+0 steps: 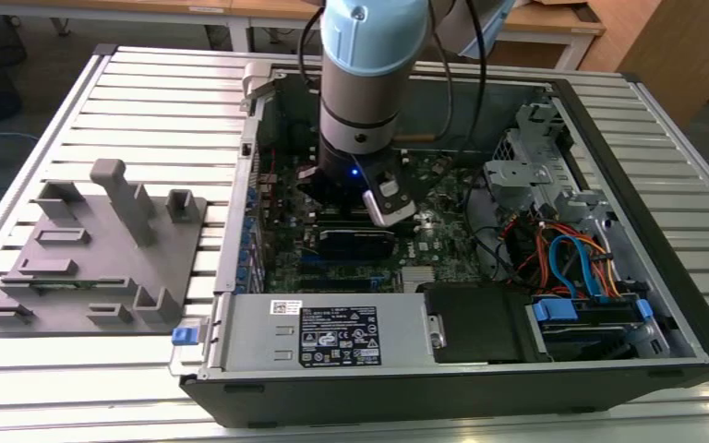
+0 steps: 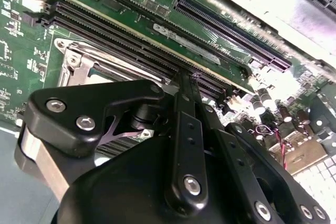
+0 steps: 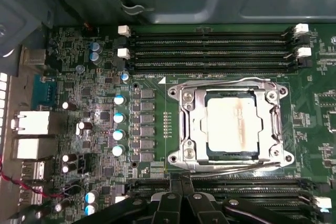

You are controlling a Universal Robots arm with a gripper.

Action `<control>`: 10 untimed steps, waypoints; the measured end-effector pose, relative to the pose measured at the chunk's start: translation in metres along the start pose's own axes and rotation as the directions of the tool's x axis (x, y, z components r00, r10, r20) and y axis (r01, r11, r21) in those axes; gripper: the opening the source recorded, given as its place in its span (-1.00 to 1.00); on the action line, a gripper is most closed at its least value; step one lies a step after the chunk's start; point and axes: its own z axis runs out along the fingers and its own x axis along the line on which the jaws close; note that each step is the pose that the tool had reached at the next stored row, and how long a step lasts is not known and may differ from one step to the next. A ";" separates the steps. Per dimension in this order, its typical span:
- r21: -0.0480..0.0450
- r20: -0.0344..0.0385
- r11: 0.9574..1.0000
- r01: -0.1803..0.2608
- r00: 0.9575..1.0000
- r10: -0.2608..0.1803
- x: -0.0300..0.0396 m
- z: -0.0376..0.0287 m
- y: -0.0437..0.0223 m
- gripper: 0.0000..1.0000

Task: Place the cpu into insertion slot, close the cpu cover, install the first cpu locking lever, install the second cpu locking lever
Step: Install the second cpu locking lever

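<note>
Clearly, we see the small square silvery-grey cpu [image 3: 233, 125] seated in the silver-rimmed square insertion slot [image 3: 185, 153] on the green circuit board [image 3: 152, 166], with the thin silver windowed cpu cover [image 3: 191, 121] lying flat over it — thin wire levers [image 3: 231, 167] run along two sides. Our black gripper [image 3: 181, 182] hangs just beside the socket, over the long black slots [image 3: 210, 51]; fingers pressed together, nothing between them. In the exterior view the arm [image 1: 361, 83] reaches down into the open black computer case [image 1: 650, 369].

A slatted metal table [image 1: 145, 92] carries everything. Directly on it, under the gripper [image 1: 361, 208], lies an open computer case [image 1: 453, 388]. A grey fixture block [image 1: 96, 268] rests on the slats beside the case, well apart from the gripper.
</note>
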 end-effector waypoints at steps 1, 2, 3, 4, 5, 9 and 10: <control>-0.002 0.000 1.000 0.000 1.000 0.000 0.0003 0.0009 0.0000 -0.79; -0.004 0.000 1.000 0.000 1.000 0.000 0.0007 0.0018 -0.0001 -0.79; -0.006 0.000 1.000 0.000 1.000 0.000 0.0011 0.0026 -0.0002 -0.79; -0.009 0.000 1.000 0.000 1.000 0.000 0.0014 0.0035 -0.0001 -0.79; -0.010 -0.001 1.000 0.000 1.000 0.000 0.0016 0.0041 0.0000 -0.79; -0.020 -0.001 1.000 0.000 1.000 0.000 0.0024 0.0058 0.0016 -0.79; -0.022 -0.001 1.000 0.001 1.000 -0.001 0.0024 0.0059 0.0018 -0.79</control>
